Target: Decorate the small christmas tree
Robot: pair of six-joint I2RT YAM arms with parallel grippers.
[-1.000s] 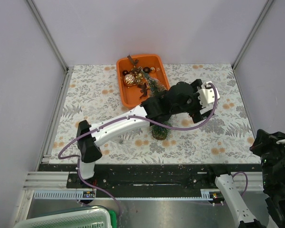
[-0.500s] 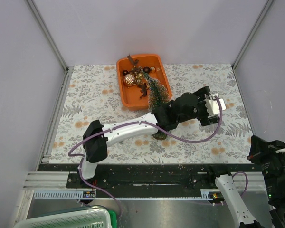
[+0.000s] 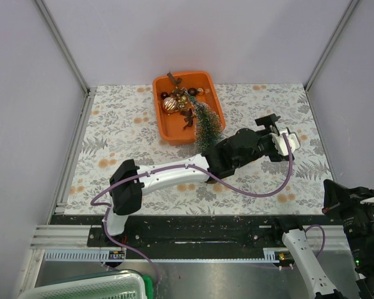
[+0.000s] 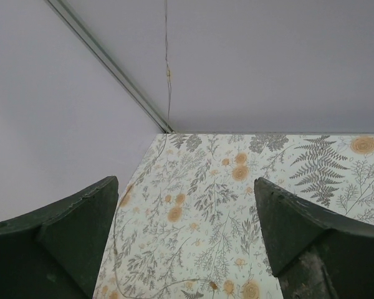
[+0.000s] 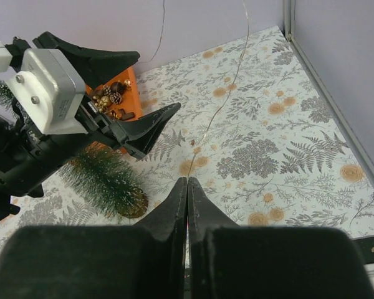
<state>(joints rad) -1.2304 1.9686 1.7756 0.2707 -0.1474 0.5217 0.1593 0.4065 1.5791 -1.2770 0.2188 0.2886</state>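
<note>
Gaping wide over the tablecloth [image 4: 237, 205], the left gripper [image 4: 186, 182] has its 2 fingers far apart and only a thin wire between them, with leaf print and the wall corner beyond. Over on the other side, the right gripper [image 5: 187, 180] is the opposite story: fingers pressed flat together, pinched on a thin wire [image 5: 227, 99] that leads away from their tips and up out of the wrist view. Back from the left gripper, the left arm [image 3: 168, 169] lies stretched high above the table, reaching toward the right. And there is the small christmas tree [image 3: 207, 124], tilted, its tip leaning over the near right corner of the orange tray [image 3: 157, 109], its lower part hidden under the arm in the top view (the right wrist view shows the wooden base [image 5: 135, 205] down on the cloth). Ornaments [image 3: 173, 103] sit heaped in the tray, gold and dark brown.
</note>
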